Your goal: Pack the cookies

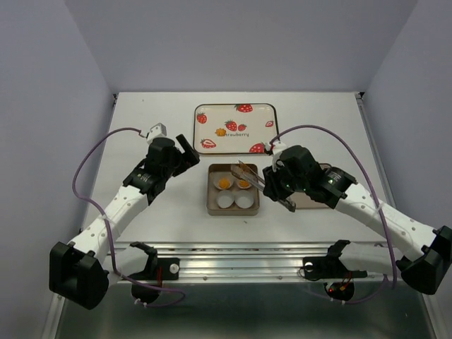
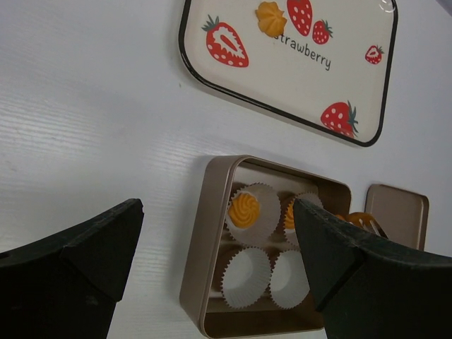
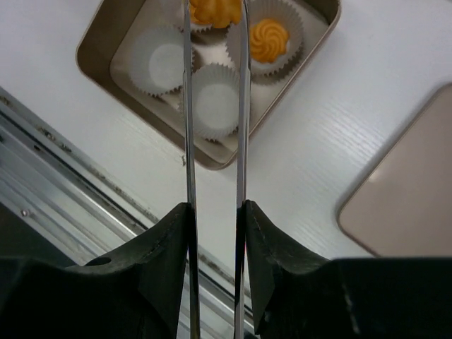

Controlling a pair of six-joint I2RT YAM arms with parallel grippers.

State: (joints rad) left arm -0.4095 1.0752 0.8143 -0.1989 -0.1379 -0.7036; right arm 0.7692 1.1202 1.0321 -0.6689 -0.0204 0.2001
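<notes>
A square metal tin (image 1: pixel 212 191) holds four white paper cups. Two cookies (image 1: pixel 224 183) (image 1: pixel 244 184) lie in its back cups, and the front cups (image 1: pixel 234 201) are empty. One cookie (image 1: pixel 232 126) lies on the strawberry tray (image 1: pixel 200 134). My right gripper (image 1: pixel 277 185) is shut on metal tongs (image 3: pixel 187 106). A cookie (image 3: pixel 214 10) sits between the tongs' tips over the back of the tin (image 3: pixel 95 53). This cookie also shows in the left wrist view (image 2: pixel 355 218). My left gripper (image 2: pixel 217 205) is open and empty, above the table left of the tin (image 2: pixel 205 233).
The tin's flat lid (image 3: pixel 409 191) lies on the table right of the tin, partly under my right arm (image 1: pixel 367 201). A metal rail (image 1: pixel 233 251) runs along the table's front edge. Grey walls stand close on both sides.
</notes>
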